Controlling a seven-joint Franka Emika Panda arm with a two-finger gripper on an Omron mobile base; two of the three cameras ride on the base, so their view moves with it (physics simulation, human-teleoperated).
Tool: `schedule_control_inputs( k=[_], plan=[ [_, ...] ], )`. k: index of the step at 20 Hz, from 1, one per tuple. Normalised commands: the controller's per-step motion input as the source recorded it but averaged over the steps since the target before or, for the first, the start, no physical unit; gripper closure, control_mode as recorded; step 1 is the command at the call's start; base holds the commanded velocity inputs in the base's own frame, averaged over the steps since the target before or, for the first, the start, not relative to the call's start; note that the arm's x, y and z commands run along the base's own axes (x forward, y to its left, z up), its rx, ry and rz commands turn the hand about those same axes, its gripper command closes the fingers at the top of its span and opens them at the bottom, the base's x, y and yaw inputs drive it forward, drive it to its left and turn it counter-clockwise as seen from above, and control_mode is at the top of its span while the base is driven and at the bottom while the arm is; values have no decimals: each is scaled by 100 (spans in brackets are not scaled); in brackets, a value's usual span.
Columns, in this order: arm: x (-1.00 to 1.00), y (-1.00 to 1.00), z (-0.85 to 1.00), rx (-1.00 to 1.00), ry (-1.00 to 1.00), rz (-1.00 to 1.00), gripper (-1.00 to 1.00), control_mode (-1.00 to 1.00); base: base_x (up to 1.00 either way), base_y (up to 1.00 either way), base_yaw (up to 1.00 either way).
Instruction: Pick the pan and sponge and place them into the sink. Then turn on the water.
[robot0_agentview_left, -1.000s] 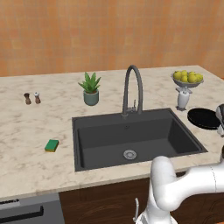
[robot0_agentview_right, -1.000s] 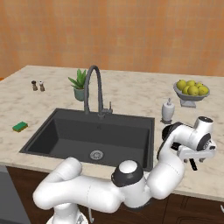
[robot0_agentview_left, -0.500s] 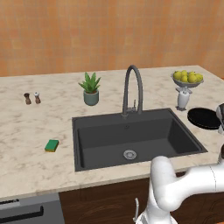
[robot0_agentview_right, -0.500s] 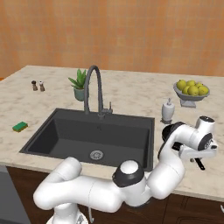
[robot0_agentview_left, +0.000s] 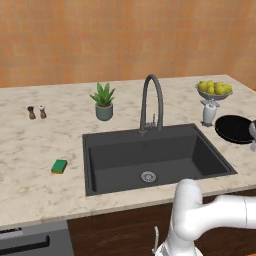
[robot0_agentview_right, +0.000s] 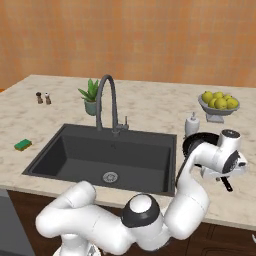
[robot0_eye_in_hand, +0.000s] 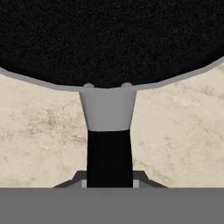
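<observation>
Pan (robot0_agentview_left: 234, 128) just above the counter (robot0_agentview_left: 30, 150) right of the sink (robot0_agentview_left: 150, 155), gripper (robot0_eye_in_hand: 109, 181) clamped on its black handle, sponge (robot0_agentview_left: 59, 166) on the counter left of the basin, faucet (robot0_agentview_left: 151, 102) dry

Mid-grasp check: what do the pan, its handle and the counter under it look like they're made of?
Pan: matte black with a fine grainy surface, likely coated metal. Its handle: a smooth grey neck with two rivet-like bumps, then plain black, possibly plastic; the look leaves it open. Counter: beige mottled, veined pattern, like polished marble or stone.
</observation>
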Motion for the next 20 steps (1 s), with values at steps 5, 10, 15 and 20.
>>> schedule_control_inputs(
  k=[5, 10, 15, 20],
  plan=[
    [-45, 40, 62, -15, 5, 10, 100, -100, 0, 0, 0],
    [-44, 29, 60, -7, 9, 10, 100, -100, 0, 0, 0],
    [-11, 40, 43, 0, 0, 6, 100, -100, 0, 0, 0],
    [6, 51, 6, 0, 7, 6, 100, -100, 0, 0, 0]
  ],
)
